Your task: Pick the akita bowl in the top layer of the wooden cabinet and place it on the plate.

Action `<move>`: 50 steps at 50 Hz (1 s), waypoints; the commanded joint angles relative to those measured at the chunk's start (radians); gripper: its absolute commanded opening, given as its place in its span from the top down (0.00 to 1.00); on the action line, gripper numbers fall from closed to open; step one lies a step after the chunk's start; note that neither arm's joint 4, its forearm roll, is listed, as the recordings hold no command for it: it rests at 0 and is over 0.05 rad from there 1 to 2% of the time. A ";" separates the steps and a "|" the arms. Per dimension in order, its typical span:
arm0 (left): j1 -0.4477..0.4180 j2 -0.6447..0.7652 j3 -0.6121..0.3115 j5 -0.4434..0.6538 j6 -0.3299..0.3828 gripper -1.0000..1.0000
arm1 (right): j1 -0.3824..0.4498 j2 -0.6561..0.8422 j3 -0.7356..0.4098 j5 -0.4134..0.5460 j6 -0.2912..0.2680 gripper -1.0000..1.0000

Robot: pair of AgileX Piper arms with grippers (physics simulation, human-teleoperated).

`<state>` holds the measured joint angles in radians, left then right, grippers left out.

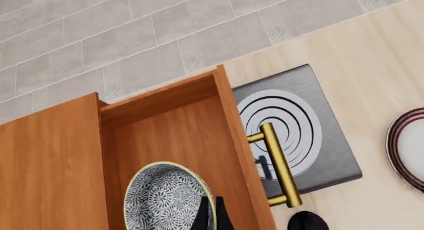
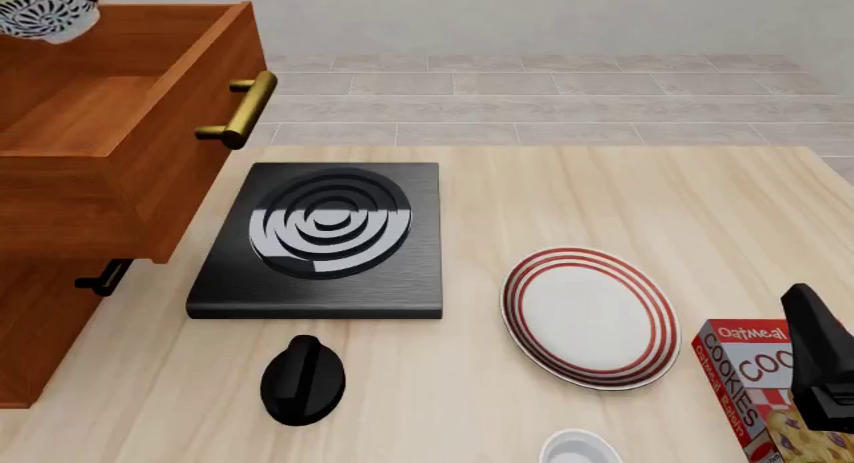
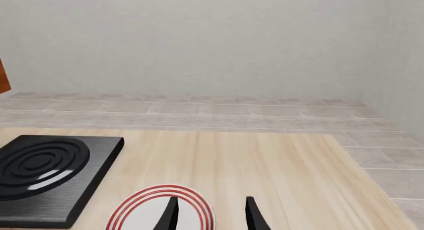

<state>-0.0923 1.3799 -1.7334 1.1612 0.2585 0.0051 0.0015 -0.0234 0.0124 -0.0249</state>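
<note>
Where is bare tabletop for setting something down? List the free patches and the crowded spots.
Free: the wide strip of table behind the plate and right of the stove; a smaller patch between the black knob and the plate. Crowded: the near right corner, with the cookie box, right gripper and white bowl; the left, under the open top layer.

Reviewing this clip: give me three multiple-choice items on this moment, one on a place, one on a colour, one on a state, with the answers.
1. Where is the akita bowl?
A. on the plate
B. over the open top layer, at the left gripper
C. on the stove

2. What colour are the plate's rings?
A. red
B. blue
C. green

3. How is the top layer?
A. shut
B. removed
C. pulled out

Answers: 1 B, the left gripper's fingertips straddle its rim above the drawer floor. 2 A, red bands circle the white centre. 3 C, its front overhangs the stove.
</note>
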 commanded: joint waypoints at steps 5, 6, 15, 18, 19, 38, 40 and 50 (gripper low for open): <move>-0.045 0.006 -0.132 0.020 -0.004 1.00 | 0.001 0.000 0.002 -0.002 -0.003 0.00; -0.053 0.010 -0.142 0.023 -0.007 1.00 | 0.001 0.000 0.002 -0.002 -0.002 0.00; -0.073 0.015 -0.196 0.030 0.008 1.00 | 0.000 0.000 0.002 -0.002 -0.003 0.00; -0.113 0.015 -0.240 0.051 -0.009 1.00 | 0.001 0.000 0.002 -0.002 -0.003 0.00; -0.111 0.016 -0.252 0.054 0.003 1.00 | 0.001 0.000 0.002 -0.002 -0.003 0.00; -0.232 0.025 -0.276 0.038 0.010 1.00 | 0.002 -0.001 0.002 -0.004 -0.007 0.00; -0.250 0.030 -0.284 0.036 0.009 1.00 | 0.002 -0.001 0.002 -0.004 -0.008 0.00; -0.303 0.056 -0.316 0.031 0.006 1.00 | 0.001 -0.001 0.001 -0.004 -0.007 0.00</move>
<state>-0.3424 1.4209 -2.0162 1.1978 0.2612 0.0067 0.0009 -0.0220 0.0087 -0.0317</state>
